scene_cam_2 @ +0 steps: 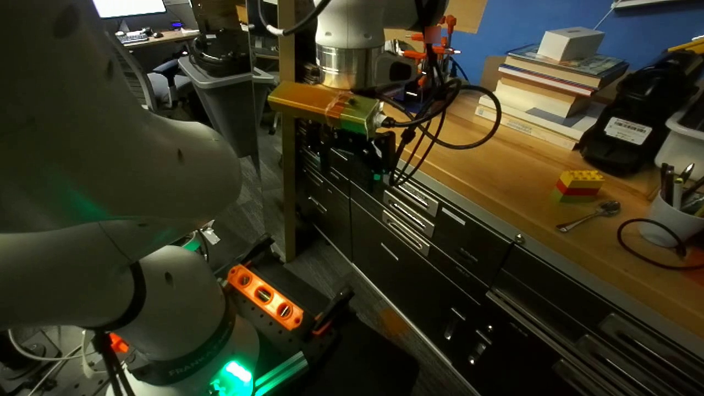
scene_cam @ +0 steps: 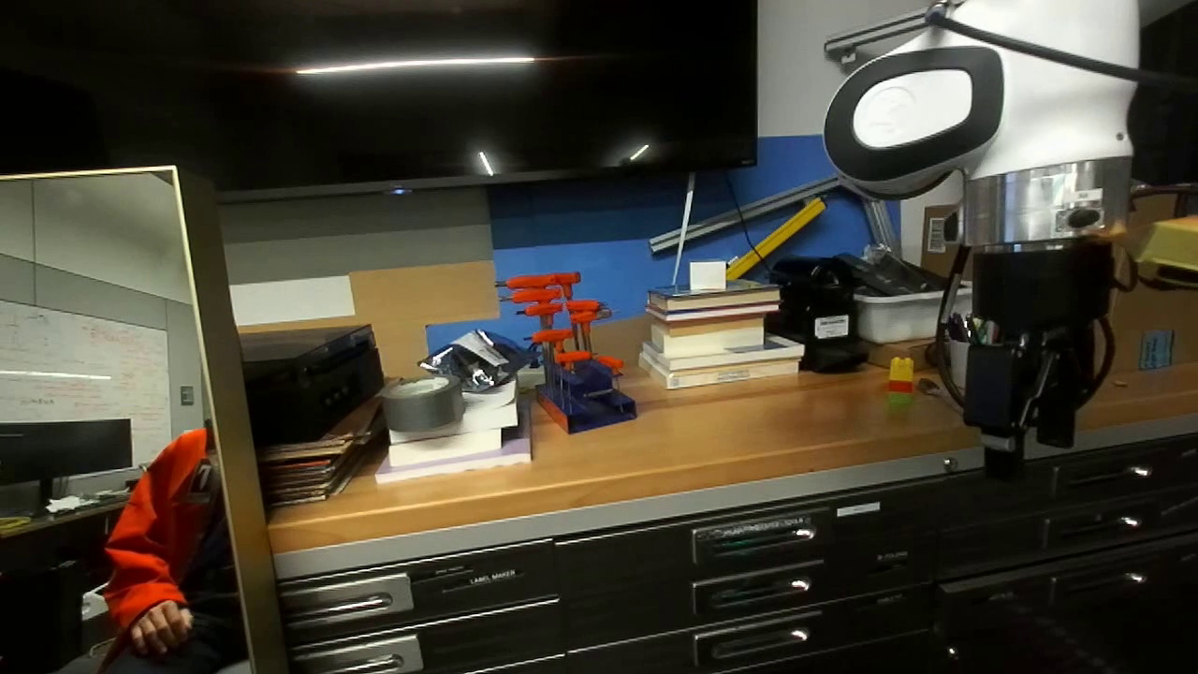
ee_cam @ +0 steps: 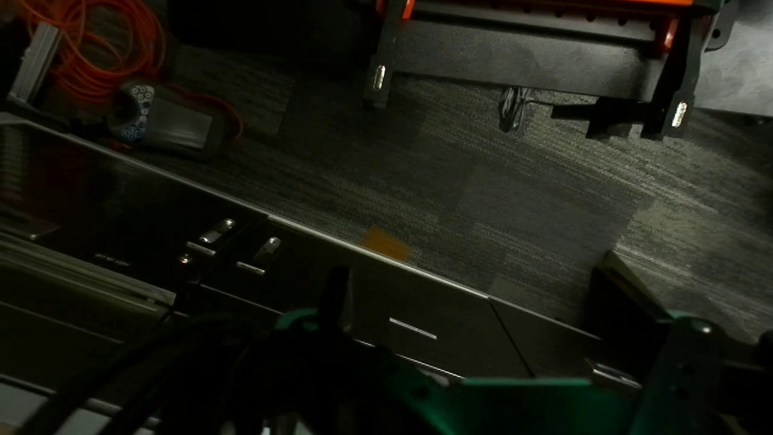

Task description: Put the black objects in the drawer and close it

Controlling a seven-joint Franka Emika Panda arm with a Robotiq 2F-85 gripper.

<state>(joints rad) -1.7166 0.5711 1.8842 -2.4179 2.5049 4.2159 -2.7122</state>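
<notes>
Tool [scene_cam: 1031,449] hangs in midair near the workbench [scene_cam: 739,426], jaws spread wide.

Beyond my gripper [scene_cam: 1030,443] I count two stacks of books [scene_cam: 711,335], one roll of tape [scene_cam: 425,410], one toy-brick tower [scene_cam_2: 578,187], one spoon [scene_cam_2: 599,212] and one cup of pens [scene_cam_2: 670,220].

You can read "LABEL MAKER" on a drawer front [scene_cam: 440,592] and "FRANKA" on the arm's base band [scene_cam_2: 190,358].
</notes>
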